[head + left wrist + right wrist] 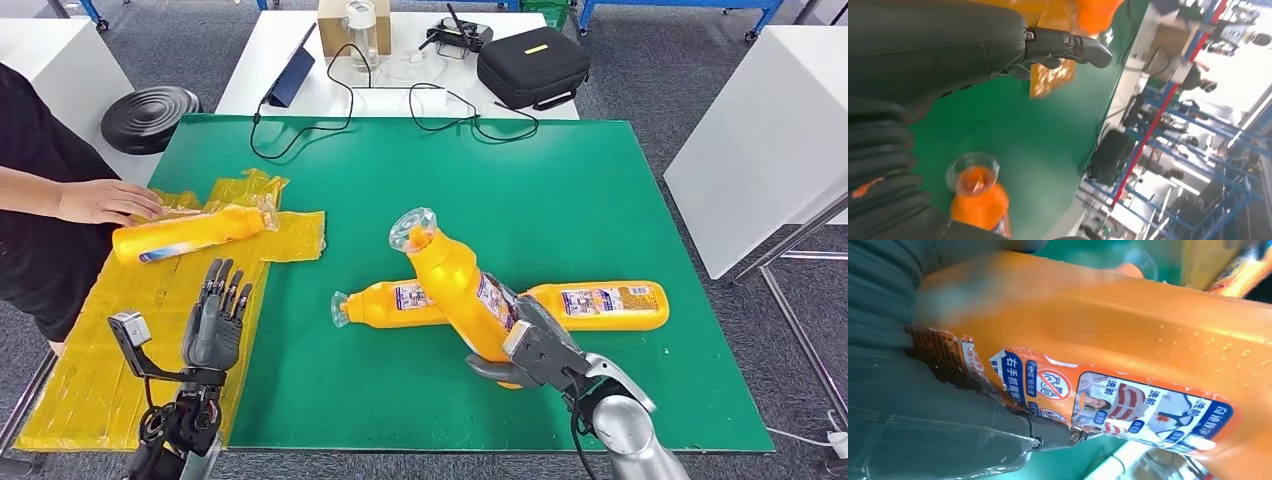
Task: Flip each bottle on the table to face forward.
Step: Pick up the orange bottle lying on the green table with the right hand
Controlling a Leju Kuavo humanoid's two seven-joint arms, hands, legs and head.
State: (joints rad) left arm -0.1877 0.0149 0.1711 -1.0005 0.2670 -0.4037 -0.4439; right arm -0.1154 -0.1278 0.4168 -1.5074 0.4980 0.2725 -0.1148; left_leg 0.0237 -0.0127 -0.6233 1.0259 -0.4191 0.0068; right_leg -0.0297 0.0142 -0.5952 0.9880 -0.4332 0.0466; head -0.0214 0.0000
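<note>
Right hand [535,350], lower centre-right, is clamped on the raised bottle [455,280], its long axis tilted up-left over two lying bottles [500,305]; left hand [215,320], lower left, is held spread, idle.

Held bottle [462,290]: you see an orange bottle with a clear cap, tilted, cap pointing to the upper left, just below the frame's centre; its printed label [1128,407] is torn at one edge, and its lower end sits in the right hand [535,350].
Two lying bottles: same orange, flat on the green mat [600,190], end to end behind the held one, one at centre, the other at centre right.
Left bottle [185,233]: you find it lying on yellow sheeting [120,330] at the left, under a person's hand [100,200].
</note>
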